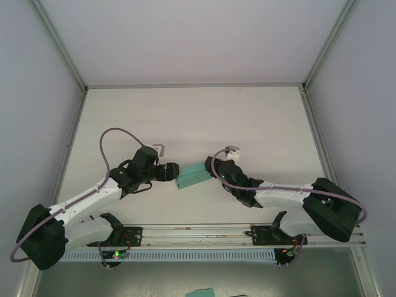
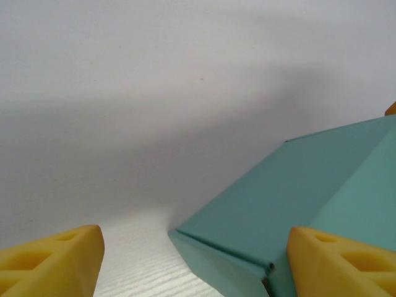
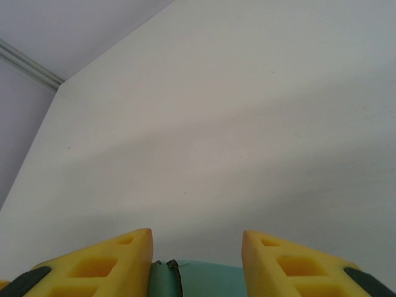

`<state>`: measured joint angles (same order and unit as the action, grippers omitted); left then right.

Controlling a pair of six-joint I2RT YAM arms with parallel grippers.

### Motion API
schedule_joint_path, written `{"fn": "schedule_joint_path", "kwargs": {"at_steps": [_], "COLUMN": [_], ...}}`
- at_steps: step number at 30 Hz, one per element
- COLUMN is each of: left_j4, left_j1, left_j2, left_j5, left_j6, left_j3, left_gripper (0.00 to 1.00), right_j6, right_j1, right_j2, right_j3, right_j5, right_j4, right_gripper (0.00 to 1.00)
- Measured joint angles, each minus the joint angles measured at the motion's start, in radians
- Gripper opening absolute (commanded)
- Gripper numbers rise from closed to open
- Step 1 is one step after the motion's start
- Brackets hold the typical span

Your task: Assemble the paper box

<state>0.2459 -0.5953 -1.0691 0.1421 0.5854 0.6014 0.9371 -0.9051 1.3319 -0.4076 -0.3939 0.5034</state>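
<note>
Teal-green thin-card paper box (image 1: 192,175) between grippers. Left gripper (image 2: 195,238) jaws wide open beside it. Right gripper (image 3: 197,238) straddles box end, clamping unclear. Best: close left squarely, slowly.

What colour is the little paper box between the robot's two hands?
Teal-green all over. The small rectangular card box shows best in the left wrist view.

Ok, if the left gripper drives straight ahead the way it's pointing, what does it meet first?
The paper box: its near corner sits ahead, within the span of the left gripper's open fingers, though exact depth is unclear.
</note>
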Motion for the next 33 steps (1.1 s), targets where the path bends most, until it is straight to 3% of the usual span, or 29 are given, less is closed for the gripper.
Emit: {"fn": "schedule_joint_path", "kwargs": {"at_steps": [5,10,15,22,28,33], "left_j4": [0.059,0.070,0.083,0.034,0.016,0.028], "left_j1": [0.000,0.000,0.000,-0.001,-0.001,-0.001], "left_j2": [0.014,0.049,0.021,-0.035,-0.037,-0.060], "left_j5": [0.042,0.100,0.136,0.191,0.183,0.176], "left_j6": [-0.010,-0.007,0.029,0.059,0.078,0.075], "left_j3": [0.098,0.068,-0.011,-0.001,-0.004,0.021], "left_gripper": [0.78,0.73,0.55,0.40,0.38,0.39], "right_j6": [-0.008,-0.019,-0.019,-0.022,-0.046,-0.110], "right_j1": [0.000,0.000,0.000,0.003,0.016,0.020], "right_j2": [-0.002,-0.002,-0.010,-0.005,0.016,0.023], "right_j3": [-0.010,-0.026,-0.028,-0.029,-0.014,-0.017], "right_j5": [0.018,0.030,0.037,0.041,0.066,0.066], "right_j4": [-0.016,-0.045,-0.063,-0.058,0.006,0.021], "right_gripper": [0.42,0.42,0.43,0.37,0.32,0.35]}}
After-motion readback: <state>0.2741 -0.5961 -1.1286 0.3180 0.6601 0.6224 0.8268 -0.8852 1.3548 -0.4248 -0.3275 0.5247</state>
